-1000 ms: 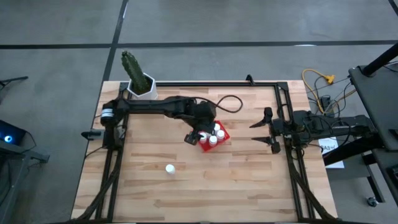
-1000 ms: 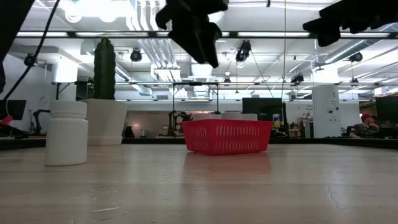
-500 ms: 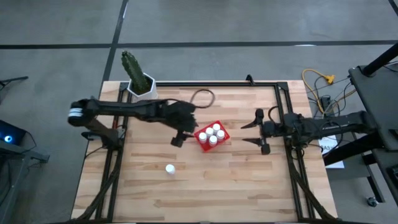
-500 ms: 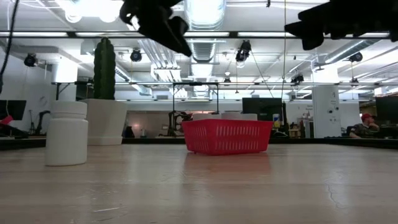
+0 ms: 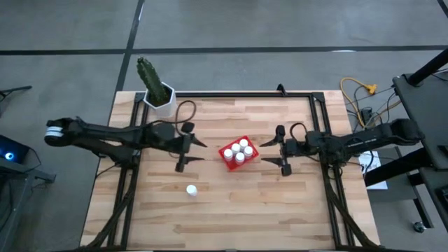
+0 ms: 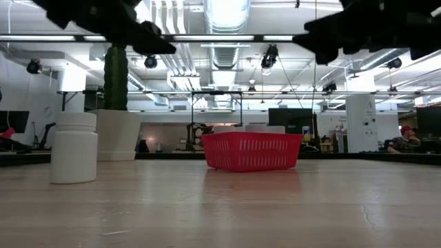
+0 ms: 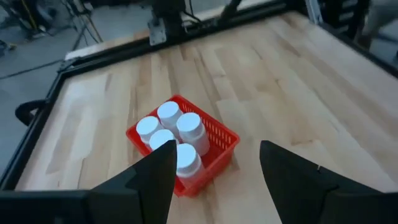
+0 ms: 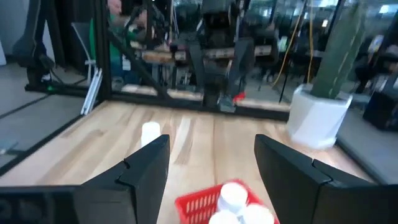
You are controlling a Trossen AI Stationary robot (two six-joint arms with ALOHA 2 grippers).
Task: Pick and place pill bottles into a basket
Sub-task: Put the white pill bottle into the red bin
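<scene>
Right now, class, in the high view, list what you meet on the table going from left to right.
Cactus pot → left gripper, with the loose pill bottle below it in the view → red basket with bottles → right gripper.

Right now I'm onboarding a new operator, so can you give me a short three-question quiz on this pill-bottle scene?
1. How many pill bottles stand in the red basket?
2. True or false: a lone bottle still stands on the table, outside the basket.
3. Which best fits the left gripper and right gripper?
A. Both open and empty, one on each side of the basket
B. Left shut on a bottle
C. Right reaching into the basket

Key: 1. Five. 2. True. 3. A.
</scene>
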